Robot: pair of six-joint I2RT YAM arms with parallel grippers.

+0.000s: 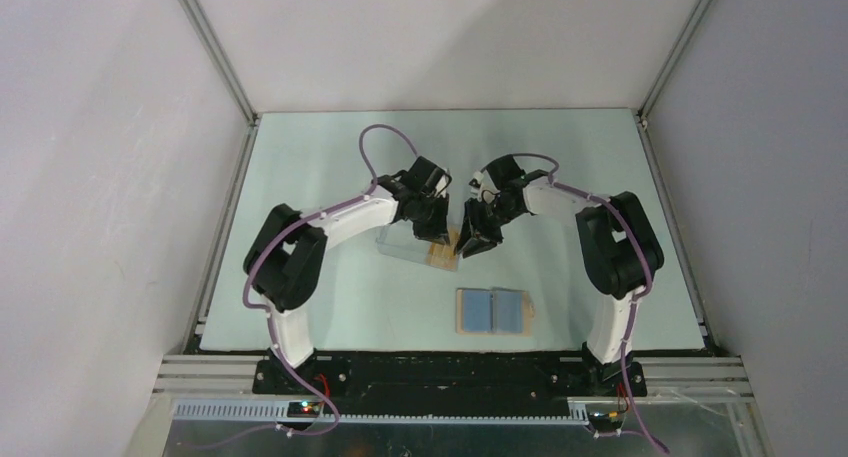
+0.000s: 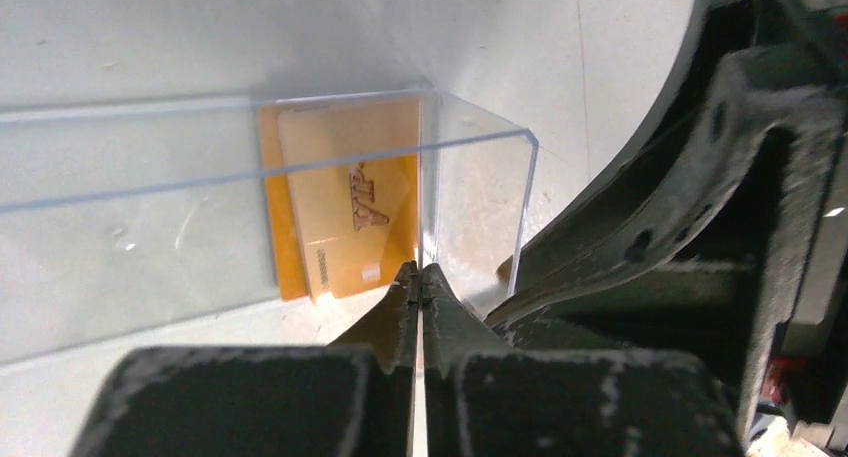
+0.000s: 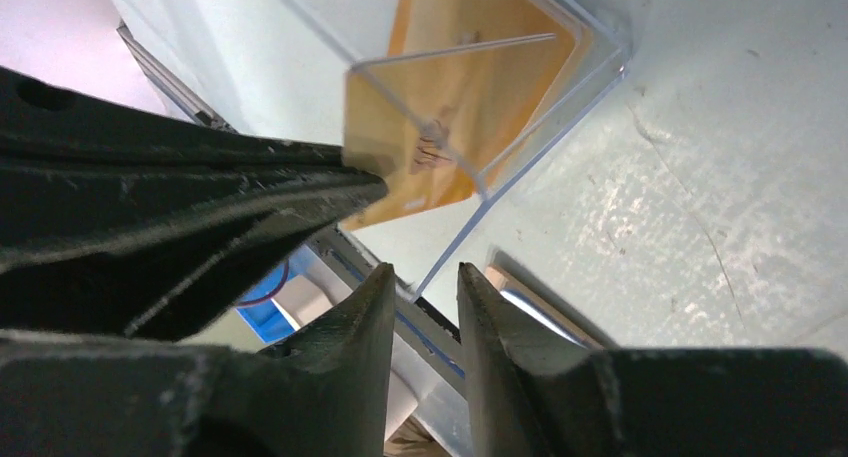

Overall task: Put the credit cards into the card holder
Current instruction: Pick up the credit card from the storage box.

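We see the pale surface [image 1: 330,307], the left gripper [image 2: 420,282] with jaws pressed together at the wall of the clear box [image 2: 150,267], the right gripper [image 3: 425,287] close by with jaws slightly parted and gripping nothing, the card holder [image 1: 493,311] lying open nearer the bases, the credit cards [image 2: 345,217] stacked inside the box.

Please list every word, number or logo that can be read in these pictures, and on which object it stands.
Dark logo on the top credit card inside the clear box: a few letters, too blurred to read.
Small striped patch near that card's edge: too small to read.
The card holder: no text visible.
Nothing else legible.
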